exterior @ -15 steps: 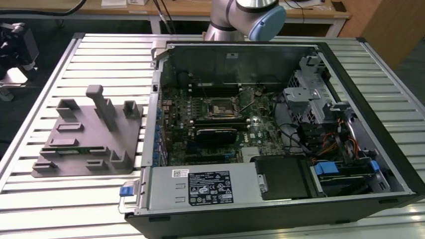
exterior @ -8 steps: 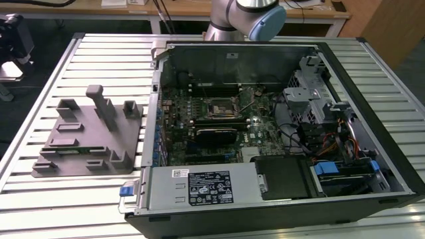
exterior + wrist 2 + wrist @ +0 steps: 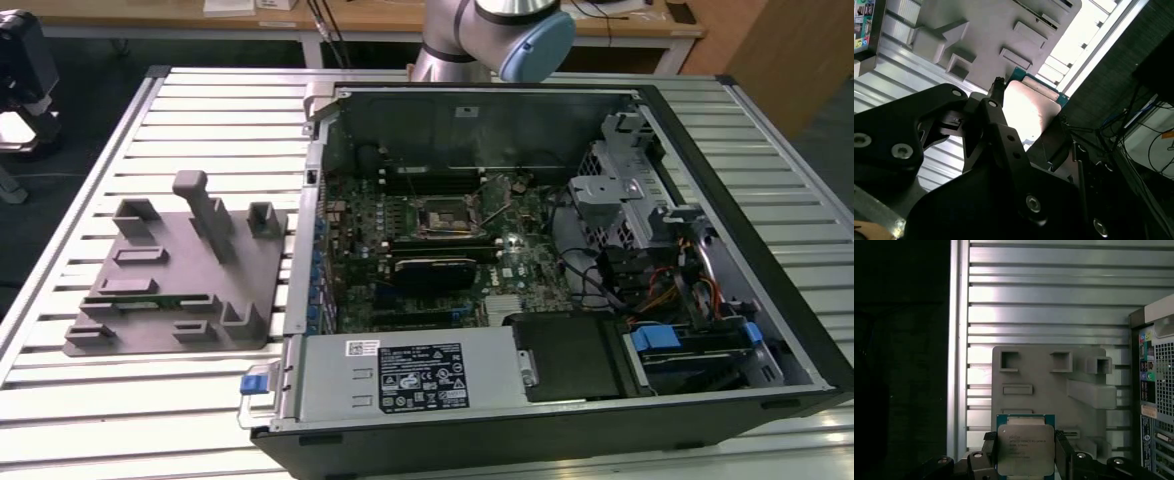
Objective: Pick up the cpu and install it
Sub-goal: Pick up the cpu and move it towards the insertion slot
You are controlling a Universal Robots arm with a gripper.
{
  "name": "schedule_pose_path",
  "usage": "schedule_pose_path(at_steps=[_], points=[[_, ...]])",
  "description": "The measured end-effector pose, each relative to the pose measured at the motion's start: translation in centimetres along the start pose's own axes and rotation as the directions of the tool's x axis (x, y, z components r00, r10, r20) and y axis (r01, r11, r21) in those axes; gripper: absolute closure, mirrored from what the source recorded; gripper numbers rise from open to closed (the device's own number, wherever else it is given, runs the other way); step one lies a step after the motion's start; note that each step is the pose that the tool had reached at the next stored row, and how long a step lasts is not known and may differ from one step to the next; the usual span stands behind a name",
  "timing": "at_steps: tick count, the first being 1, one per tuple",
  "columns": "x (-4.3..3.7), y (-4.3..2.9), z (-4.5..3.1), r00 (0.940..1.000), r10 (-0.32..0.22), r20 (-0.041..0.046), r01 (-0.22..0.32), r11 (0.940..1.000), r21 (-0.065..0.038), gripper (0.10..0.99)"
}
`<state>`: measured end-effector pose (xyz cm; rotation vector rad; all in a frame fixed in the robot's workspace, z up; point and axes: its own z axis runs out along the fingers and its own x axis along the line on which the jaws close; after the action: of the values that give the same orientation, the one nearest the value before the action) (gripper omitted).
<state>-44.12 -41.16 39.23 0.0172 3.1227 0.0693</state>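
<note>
The cpu (image 3: 1025,450) is a flat square chip with a silver-grey metal top and a thin blue-green edge. My gripper (image 3: 1025,456) is shut on it, one black finger (image 3: 988,452) pressing on each of two opposite sides. In the second wrist view the cpu (image 3: 1029,112) shines brightly between the black fingers (image 3: 995,107). It hangs well above the grey fixture tray (image 3: 1049,385). In the exterior view the silver socket frame (image 3: 441,215) sits on the motherboard inside the open computer case (image 3: 694,120), and the arm (image 3: 494,30) stands behind the case.
The grey fixture tray (image 3: 174,270) with upright posts lies on the slatted metal table (image 3: 200,110), at the exterior view's left of the case. A power supply (image 3: 400,375) and a drive cage (image 3: 621,190) crowd the case around the motherboard.
</note>
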Motion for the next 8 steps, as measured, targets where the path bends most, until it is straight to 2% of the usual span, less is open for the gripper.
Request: schedule_pose_path(at_steps=[8], points=[[-0.25, 0.00, -0.02, 1.0000, 0.000, -0.0003, 0.000, 1.0000, 0.000, 0.541]])
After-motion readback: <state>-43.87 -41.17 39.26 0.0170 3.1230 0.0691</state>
